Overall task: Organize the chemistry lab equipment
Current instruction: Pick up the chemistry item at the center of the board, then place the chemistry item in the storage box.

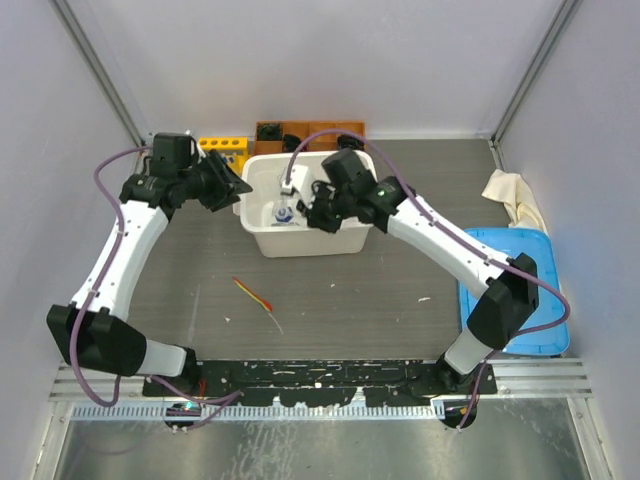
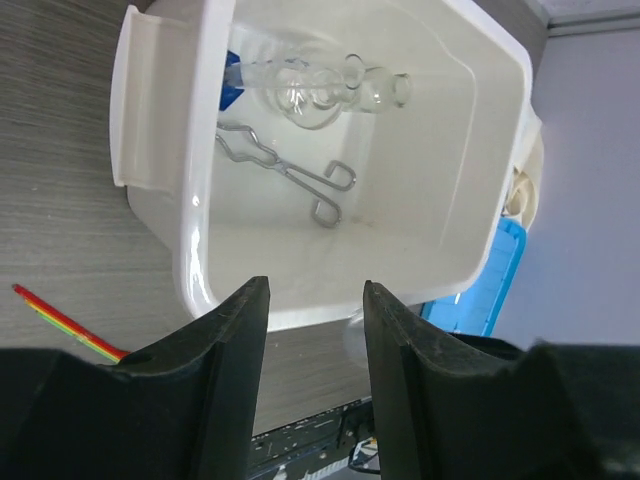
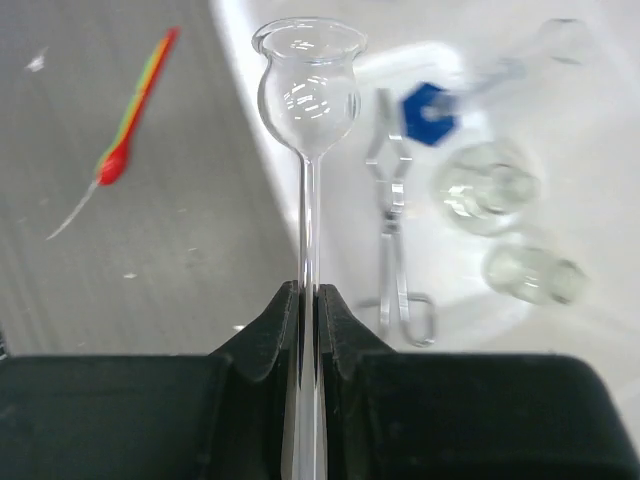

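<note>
A white bin [image 1: 310, 243] stands mid-table. In the left wrist view the bin [image 2: 460, 150] holds metal tongs [image 2: 290, 175], clear glass flasks [image 2: 310, 90] and a blue-capped tube [image 2: 232, 85]. My right gripper [image 3: 309, 295] is shut on the thin stem of a clear glass bulb piece [image 3: 308, 90], held over the bin's front rim, near the tongs [image 3: 392, 240]. In the top view it [image 1: 318, 215] is over the bin. My left gripper [image 1: 238, 186] is open and empty by the bin's left rim. The red-orange stick [image 1: 255, 295] lies on the table. The yellow rack [image 1: 225, 146] stands behind.
An orange-brown box [image 1: 310, 128] stands behind the bin by the back wall. A blue tray [image 1: 500, 245] lies at the right edge, with a crumpled cloth [image 1: 512, 195] behind it. Grey walls close in the table on three sides.
</note>
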`<state>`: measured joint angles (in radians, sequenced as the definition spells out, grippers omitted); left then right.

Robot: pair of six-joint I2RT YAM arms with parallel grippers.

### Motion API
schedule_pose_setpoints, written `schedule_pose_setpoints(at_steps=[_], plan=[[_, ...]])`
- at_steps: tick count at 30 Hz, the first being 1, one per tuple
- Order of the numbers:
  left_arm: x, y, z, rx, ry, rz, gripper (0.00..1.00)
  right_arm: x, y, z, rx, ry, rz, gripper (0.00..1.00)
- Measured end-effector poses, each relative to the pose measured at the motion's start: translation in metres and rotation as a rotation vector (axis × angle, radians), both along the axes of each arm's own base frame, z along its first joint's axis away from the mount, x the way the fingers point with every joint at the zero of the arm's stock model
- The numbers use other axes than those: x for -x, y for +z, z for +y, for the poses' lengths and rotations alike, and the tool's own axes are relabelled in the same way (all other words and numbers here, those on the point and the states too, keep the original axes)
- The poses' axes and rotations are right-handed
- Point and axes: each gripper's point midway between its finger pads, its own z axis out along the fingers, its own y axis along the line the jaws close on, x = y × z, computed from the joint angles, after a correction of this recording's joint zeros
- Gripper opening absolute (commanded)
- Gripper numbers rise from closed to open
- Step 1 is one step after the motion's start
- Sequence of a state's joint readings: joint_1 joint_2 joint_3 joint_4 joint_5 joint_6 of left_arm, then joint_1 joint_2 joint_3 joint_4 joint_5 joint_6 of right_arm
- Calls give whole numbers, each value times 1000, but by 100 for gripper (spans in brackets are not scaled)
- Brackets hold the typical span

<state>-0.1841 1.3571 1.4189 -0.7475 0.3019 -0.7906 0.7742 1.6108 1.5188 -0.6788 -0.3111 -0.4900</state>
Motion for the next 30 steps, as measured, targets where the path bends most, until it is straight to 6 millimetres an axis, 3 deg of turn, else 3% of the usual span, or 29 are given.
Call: schedule_pose_setpoints(at_steps=[4,10,12,15,21,30], plan=[[-10,-20,0,-29,-3,50,43,-44,31,-19,-34,-101,-85,1],[-17,-30,-1,-39,-9,72,43,-96,60,-12,-90,-138,-166,1],[-17,-30,0,-41,-8,73,43,-108,54,-9,-84,-130,-167,1],[-19,-29,3,-43,-5,67,43,-118,29,-1,-54,-104,-135,1],[-26,-17,15,-52,16,32,43,-117,-28,5,19,-54,-27,1],[-34,-4,33,-57,52,-8,43,-103,-58,2,47,-28,45,1]])
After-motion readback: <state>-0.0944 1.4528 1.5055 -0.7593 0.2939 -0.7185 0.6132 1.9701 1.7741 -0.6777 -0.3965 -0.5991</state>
